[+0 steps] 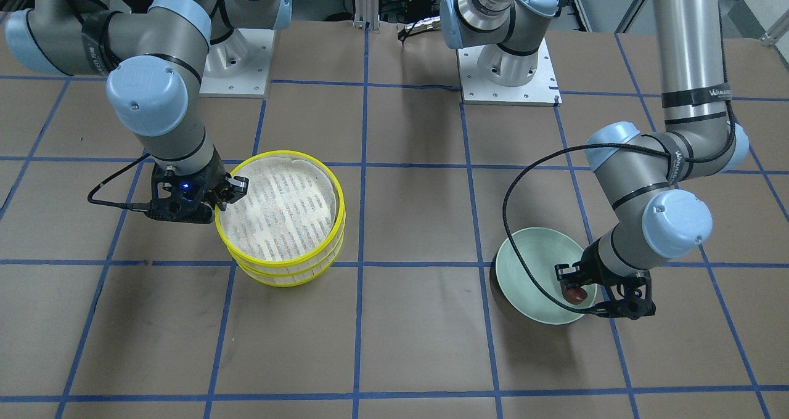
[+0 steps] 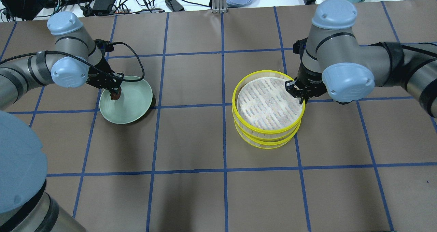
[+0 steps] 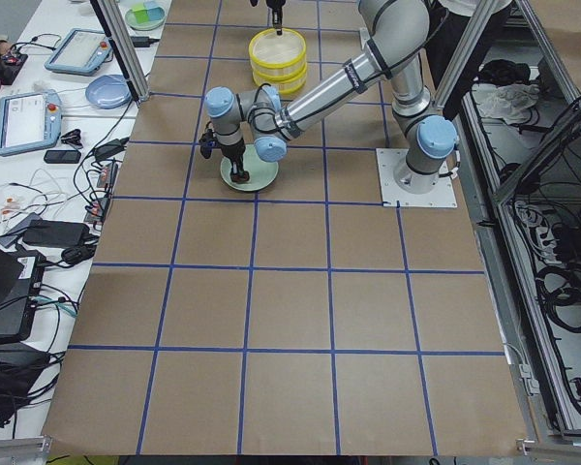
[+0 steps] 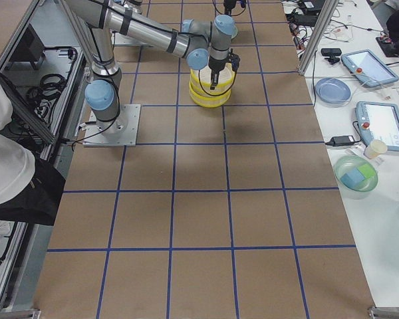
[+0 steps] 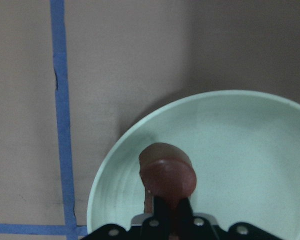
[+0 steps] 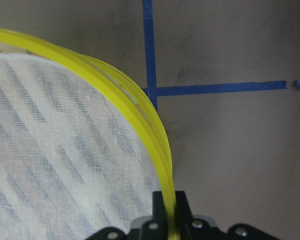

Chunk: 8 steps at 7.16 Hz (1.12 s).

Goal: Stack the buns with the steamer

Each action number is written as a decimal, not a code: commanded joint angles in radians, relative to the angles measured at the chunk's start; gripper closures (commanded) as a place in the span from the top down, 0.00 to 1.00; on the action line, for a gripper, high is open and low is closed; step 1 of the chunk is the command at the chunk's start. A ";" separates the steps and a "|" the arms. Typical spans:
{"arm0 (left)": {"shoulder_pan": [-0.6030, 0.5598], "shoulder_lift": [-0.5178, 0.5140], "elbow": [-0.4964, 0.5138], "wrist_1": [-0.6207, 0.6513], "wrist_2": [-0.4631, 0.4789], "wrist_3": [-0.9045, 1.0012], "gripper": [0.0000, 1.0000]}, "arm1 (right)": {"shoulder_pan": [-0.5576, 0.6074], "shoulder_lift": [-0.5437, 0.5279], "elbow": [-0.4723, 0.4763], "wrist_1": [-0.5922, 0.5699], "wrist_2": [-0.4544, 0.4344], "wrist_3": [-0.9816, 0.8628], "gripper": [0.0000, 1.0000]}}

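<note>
The two yellow-rimmed steamer baskets [image 2: 268, 100] stand stacked, the top one a little offset; the stack also shows in the front view [image 1: 280, 206]. My right gripper [image 2: 300, 95] is shut on the top basket's yellow rim [image 6: 135, 107], one finger inside and one outside. The top basket holds nothing. My left gripper [image 2: 115, 92] is shut on the dark reddish-brown bun [image 5: 167, 175] and holds it low over the pale green plate [image 2: 136, 102], near its edge. I cannot tell if the bun touches the plate. The cream-white bun is hidden.
The brown table is marked with a blue tape grid [image 2: 223, 105]. The two arm bases [image 1: 508, 68] stand at the robot's side. Tablets, bowls and cables lie on the white bench along the table's far side.
</note>
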 commanded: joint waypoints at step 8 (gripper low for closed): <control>-0.136 0.159 0.097 -0.187 -0.002 -0.170 0.01 | -0.011 0.009 0.016 -0.045 0.000 -0.015 0.00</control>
